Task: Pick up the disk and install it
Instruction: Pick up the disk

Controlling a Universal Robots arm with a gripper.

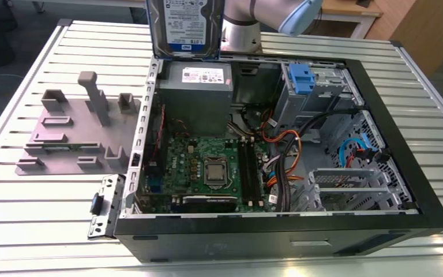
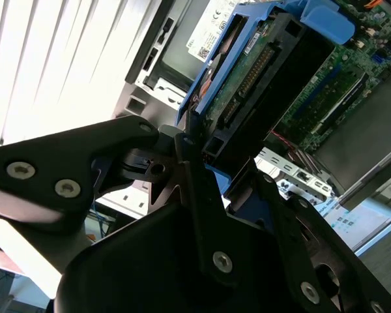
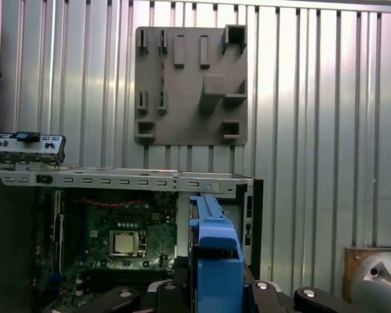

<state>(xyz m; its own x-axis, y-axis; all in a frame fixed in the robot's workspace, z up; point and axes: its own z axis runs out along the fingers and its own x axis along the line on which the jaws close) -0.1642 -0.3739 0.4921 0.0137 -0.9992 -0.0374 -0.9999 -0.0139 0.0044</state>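
Note:
The disk (image 1: pixel 184 27) hangs upright above the back rim of the open computer case (image 1: pixel 403 138), over the power supply; its white-and-blue label faces the exterior camera. Its top runs off the exterior view's upper edge. In the second wrist view my gripper (image 2: pixel 202 163) is shut on the disk (image 2: pixel 260 72), whose circuit-board side and connector show inside the blue bracket. In the first wrist view the disk (image 3: pixel 215 251) appears edge-on in its blue frame, held by my gripper (image 3: pixel 212 293) above the case's corner.
The grey plastic stand (image 1: pixel 83 127) with upright posts sits on the slatted table at the exterior view's left of the case. Inside the case are a motherboard (image 1: pixel 206 167), bundled cables (image 1: pixel 283 150) and a drive bay with a blue bracket (image 1: pixel 301 78). The arm (image 1: pixel 244 23) stands behind the case.

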